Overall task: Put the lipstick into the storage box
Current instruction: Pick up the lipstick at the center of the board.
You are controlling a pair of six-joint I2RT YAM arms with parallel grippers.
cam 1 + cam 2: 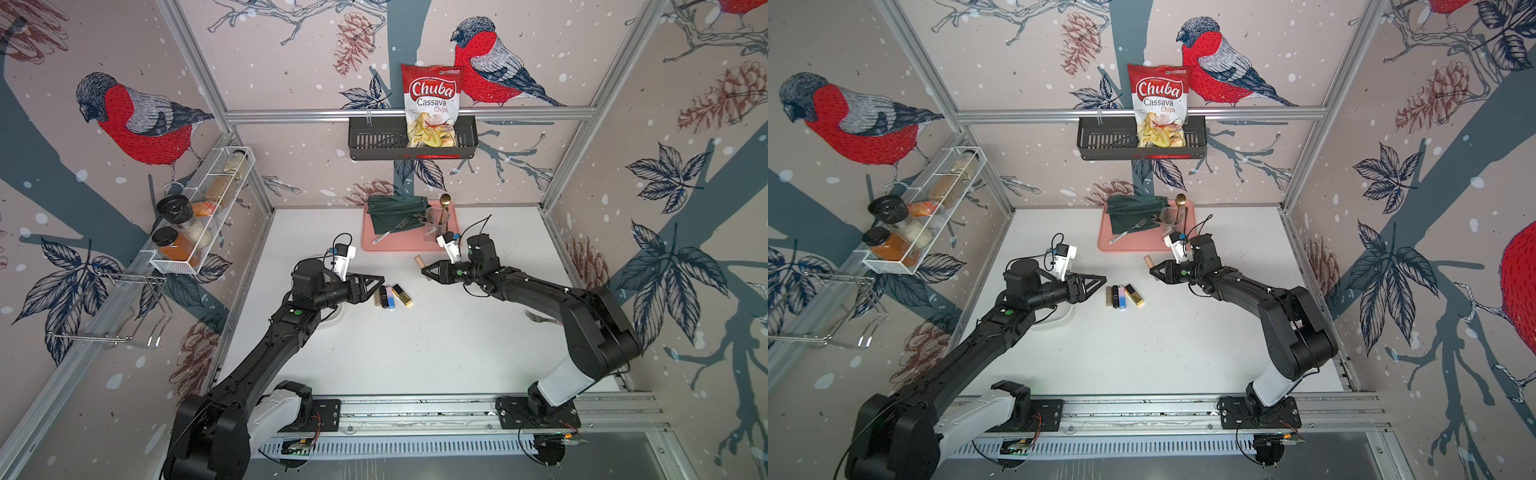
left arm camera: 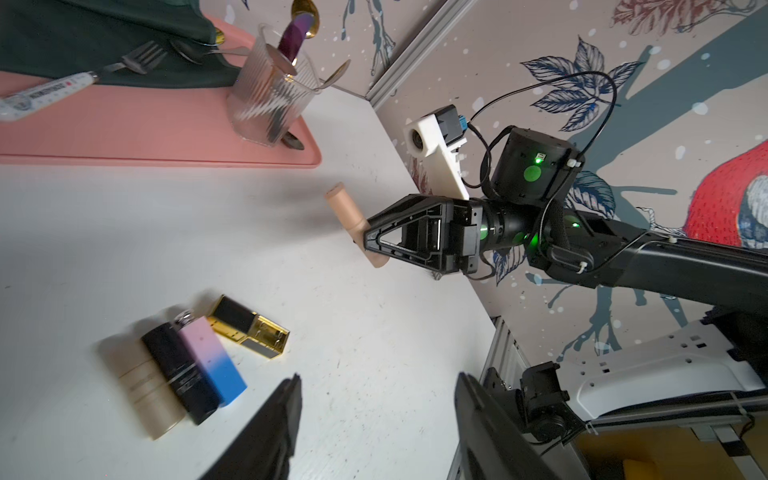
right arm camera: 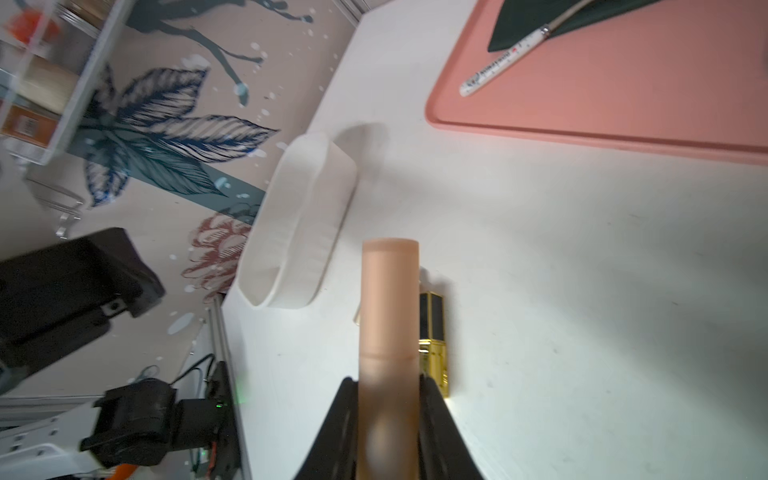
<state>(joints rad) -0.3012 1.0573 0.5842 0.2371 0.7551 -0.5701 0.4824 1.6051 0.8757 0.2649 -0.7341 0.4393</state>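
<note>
A matte, peach-coloured cylindrical lipstick (image 3: 389, 311) is clamped near one end between the black fingers (image 3: 434, 415) of the right gripper (image 1: 424, 271). It is held tilted over the smooth white table (image 1: 415, 353), just near of the flat pink tray (image 1: 370, 245). The left gripper (image 2: 378, 382) is spread apart and empty, just left of a row of four lipsticks (image 1: 388, 296): a beige cylinder (image 2: 145, 386), a black tube (image 2: 180, 374), a square pink-to-blue case (image 2: 214, 361) and a glossy black-and-gold case (image 2: 249, 332). The storage box (image 3: 324, 232), white plastic with low rounded walls, is seen at the left, largely covered by the left arm in both top views.
</note>
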